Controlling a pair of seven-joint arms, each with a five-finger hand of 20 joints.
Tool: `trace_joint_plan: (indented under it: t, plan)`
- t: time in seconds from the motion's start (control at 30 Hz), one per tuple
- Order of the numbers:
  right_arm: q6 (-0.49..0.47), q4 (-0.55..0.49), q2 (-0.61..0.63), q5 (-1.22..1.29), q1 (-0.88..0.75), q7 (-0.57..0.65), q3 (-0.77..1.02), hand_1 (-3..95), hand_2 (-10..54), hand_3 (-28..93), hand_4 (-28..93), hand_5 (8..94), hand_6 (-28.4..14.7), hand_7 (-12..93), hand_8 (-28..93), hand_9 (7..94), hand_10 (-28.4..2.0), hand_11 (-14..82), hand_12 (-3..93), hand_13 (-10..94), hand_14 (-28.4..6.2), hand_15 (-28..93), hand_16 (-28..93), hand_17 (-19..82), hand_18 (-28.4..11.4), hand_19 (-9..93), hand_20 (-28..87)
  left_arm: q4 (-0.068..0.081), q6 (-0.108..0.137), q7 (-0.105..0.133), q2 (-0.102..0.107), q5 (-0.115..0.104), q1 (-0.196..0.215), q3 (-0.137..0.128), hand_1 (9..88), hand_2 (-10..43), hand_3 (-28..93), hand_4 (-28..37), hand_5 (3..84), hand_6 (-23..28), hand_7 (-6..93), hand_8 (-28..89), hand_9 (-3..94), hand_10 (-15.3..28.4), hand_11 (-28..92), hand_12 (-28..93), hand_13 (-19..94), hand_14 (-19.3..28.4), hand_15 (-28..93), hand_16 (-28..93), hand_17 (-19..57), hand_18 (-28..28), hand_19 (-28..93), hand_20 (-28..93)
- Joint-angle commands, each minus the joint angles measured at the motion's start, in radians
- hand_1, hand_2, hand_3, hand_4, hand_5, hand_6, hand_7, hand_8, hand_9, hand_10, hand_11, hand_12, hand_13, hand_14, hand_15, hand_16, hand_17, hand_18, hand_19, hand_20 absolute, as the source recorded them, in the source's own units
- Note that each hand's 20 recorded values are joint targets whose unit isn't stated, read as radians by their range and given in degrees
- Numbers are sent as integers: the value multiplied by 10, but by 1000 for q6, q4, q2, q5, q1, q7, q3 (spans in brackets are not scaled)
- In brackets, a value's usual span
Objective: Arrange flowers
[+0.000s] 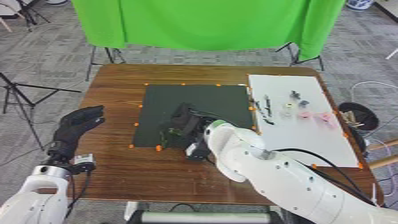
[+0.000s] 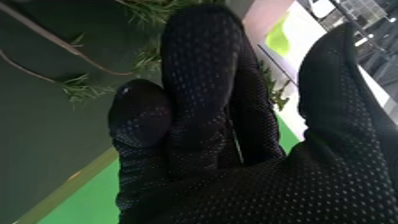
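Note:
In the head view my right hand (image 1: 184,119) is over the black mat (image 1: 164,100), with thin green sprigs (image 1: 171,134) beside it. My left hand (image 1: 82,117) is at the table's left side, its fingers relaxed and holding nothing. In the right wrist view my right hand (image 2: 200,85) has its fingers extended, slightly bent, and its thumb stands apart from them. Green sprigs (image 2: 84,91) and a brown stem (image 2: 49,36) show past the glove; the fingers hide part of the greenery. Pink flowers (image 1: 325,118) lie on the white sheet.
The white sheet (image 1: 293,135) covers the right side of the brown table (image 1: 115,165) and also bears small pale flowers (image 1: 288,106) and dark pieces (image 1: 295,94). Orange markers edge the mat. A dark bin (image 1: 360,107) stands off the table's right edge.

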Motion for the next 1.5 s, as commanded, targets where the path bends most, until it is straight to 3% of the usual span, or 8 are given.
trace_joint_plan:
  t: [0.03, 0.57, 0.87, 1.27, 1.5]
  plan:
    - [-17, 8, -1, -39, 6, 26, 11, 305, 49, 638, -135, 617, -24, 142, -81, 614, -160, 75, 91, 937, -48, 470, 213, 683, -103, 922, 213, 3, -9, -6, -8, 2, 3, 2, 396, -95, 634, -141, 470, 10, 210, -83, 420, 115, 222, 149, 371, 160, 268, 10, 94, 137, 188, 241]
    - [9, 18, -5, -63, 19, 34, 24, 293, 51, 635, -132, 614, -27, 137, -77, 593, -163, 72, 90, 937, -52, 445, 222, 668, -108, 932, 188, 2, -11, -8, -7, 2, 7, 2, 397, -95, 635, -141, 470, 8, 213, -84, 421, 115, 222, 149, 371, 160, 267, 10, 94, 137, 189, 241]
    - [27, 4, -1, -27, 16, 37, 34, 291, 51, 634, -132, 613, -26, 138, -77, 590, -164, 72, 90, 937, -53, 436, 230, 665, -108, 932, 183, 9, -23, -11, -7, 5, -8, 10, 396, -95, 635, -141, 470, 9, 211, -83, 421, 115, 222, 149, 372, 160, 268, 10, 95, 137, 189, 240]
    - [176, -76, 17, 185, -20, -7, 127, 296, 52, 629, -131, 640, -28, 147, -79, 658, -154, 90, 104, 937, -53, 442, 226, 667, -108, 932, 180, 18, -36, -8, -14, 7, -21, 15, 397, -95, 636, -141, 470, 7, 212, -83, 421, 115, 223, 150, 375, 161, 271, 9, 95, 137, 187, 240]
    - [201, -85, 110, -52, 5, 32, 196, 318, 9, 646, -131, 651, -24, 158, -83, 682, -149, 90, 121, 937, -56, 431, 241, 655, -109, 932, 209, 18, -37, -7, -20, 8, -17, 7, 397, -95, 635, -140, 471, 9, 211, -84, 421, 115, 222, 149, 374, 160, 271, 9, 95, 137, 187, 240]
